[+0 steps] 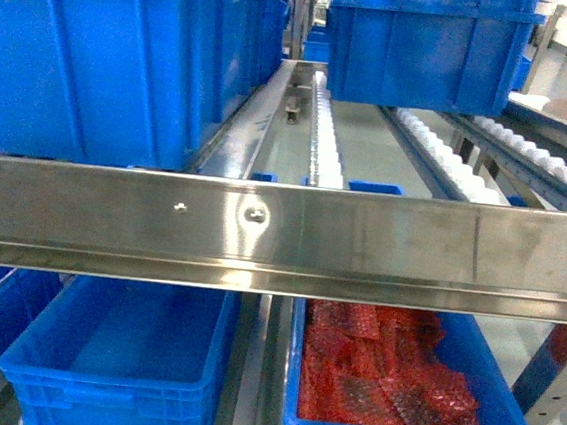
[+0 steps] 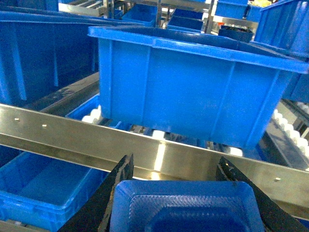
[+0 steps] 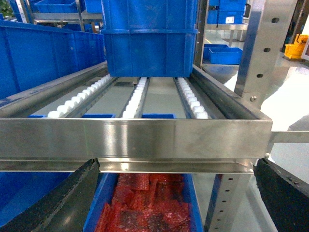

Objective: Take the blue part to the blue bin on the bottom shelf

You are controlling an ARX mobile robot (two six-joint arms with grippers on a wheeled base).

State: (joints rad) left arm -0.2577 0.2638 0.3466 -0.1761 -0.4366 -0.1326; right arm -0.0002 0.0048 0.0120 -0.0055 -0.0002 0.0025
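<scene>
The left claw (image 2: 181,193) grips the blue part (image 2: 183,207) (a shallow tray-like piece) between its dark fingers (image 2: 113,193), just in front of the steel front rail (image 2: 145,147). Below that rail, on the bottom shelf, sits an empty blue bin (image 1: 119,357) beside a bin of red bags (image 1: 388,383). The right claw (image 3: 176,198) stands open, holding nothing.
</scene>
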